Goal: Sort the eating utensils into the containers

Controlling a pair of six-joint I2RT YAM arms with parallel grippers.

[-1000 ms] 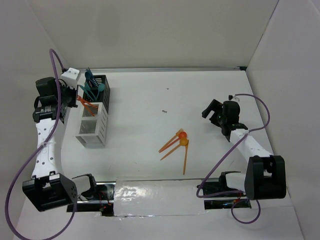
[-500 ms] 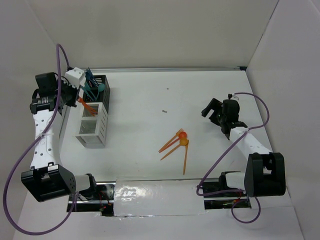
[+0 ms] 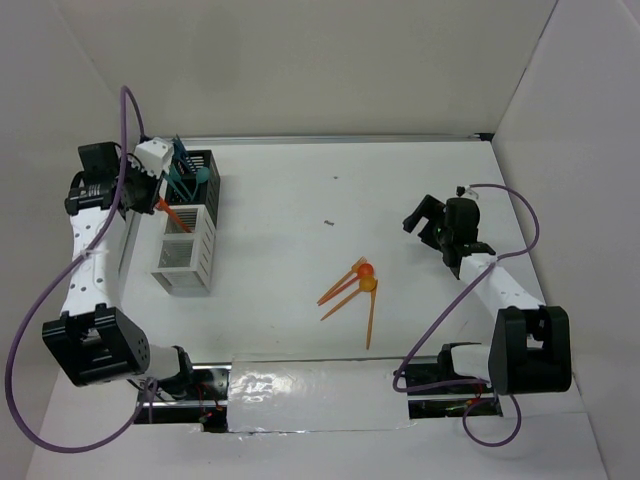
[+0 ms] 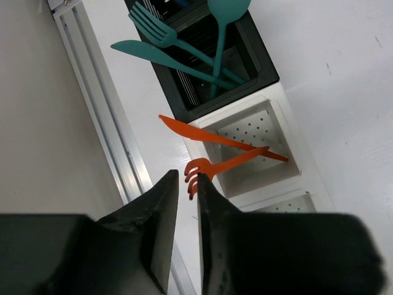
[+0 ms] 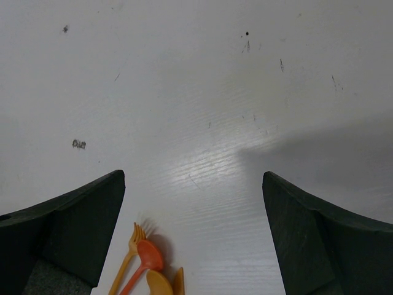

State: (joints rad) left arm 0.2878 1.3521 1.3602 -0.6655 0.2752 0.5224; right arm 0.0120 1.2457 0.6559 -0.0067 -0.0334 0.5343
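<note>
The black bin holds teal utensils; the left wrist view shows a teal fork, knife and spoon in it. In front of it, the white bin holds an orange knife and an orange fork leaning out of its back compartment. My left gripper hovers beside the fork's tines, jaws only narrowly apart with nothing between them. Orange and red utensils lie loose mid-table. My right gripper is wide open and empty, above and to their right.
An aluminium rail runs along the left wall beside the bins. In the right wrist view an orange fork and a red spoon lie at the bottom edge. Foil tape covers the near table edge.
My left arm has moved down a little. The orange fork stays in the bin. The right arm has barely moved.
</note>
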